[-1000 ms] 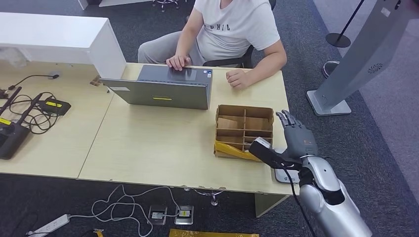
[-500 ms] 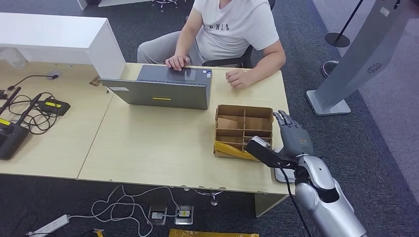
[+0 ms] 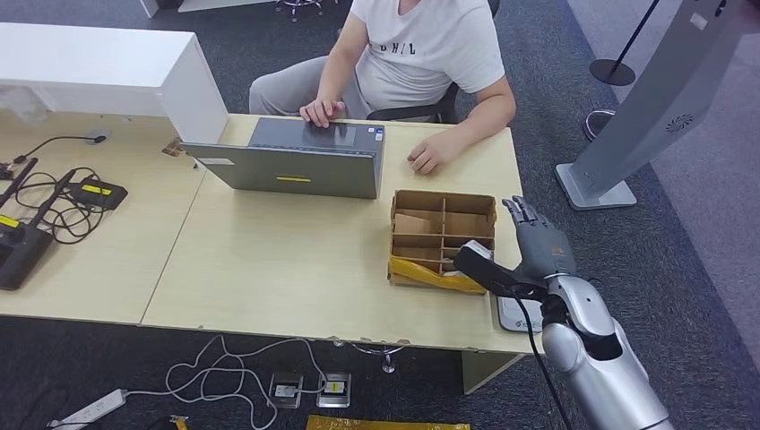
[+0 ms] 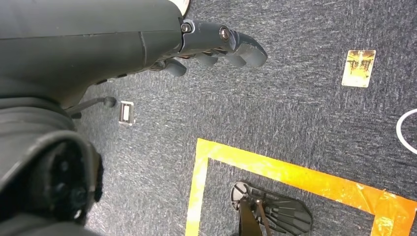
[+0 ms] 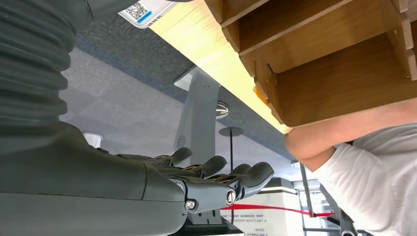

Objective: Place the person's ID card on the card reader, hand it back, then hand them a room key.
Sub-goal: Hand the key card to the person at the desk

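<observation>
Beside the cardboard organizer (image 3: 442, 235) at the surface's (image 3: 296, 269) edge, the right robot hand (image 3: 540, 246) hovers with fingers extended, holding nothing; no ID card is visible, though it would likely be thin, stiff and slippery, best pinched by its edges.

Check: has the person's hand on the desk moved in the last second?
Yes. The person's hand slid slightly toward the cardboard organizer, away from the desk's far edge.

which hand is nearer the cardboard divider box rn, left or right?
Right. The right hand is raised, fingers spread and holding nothing, just beside the cardboard divider box at the table's end. The left hand hangs over carpet floor, away from the table.
</observation>
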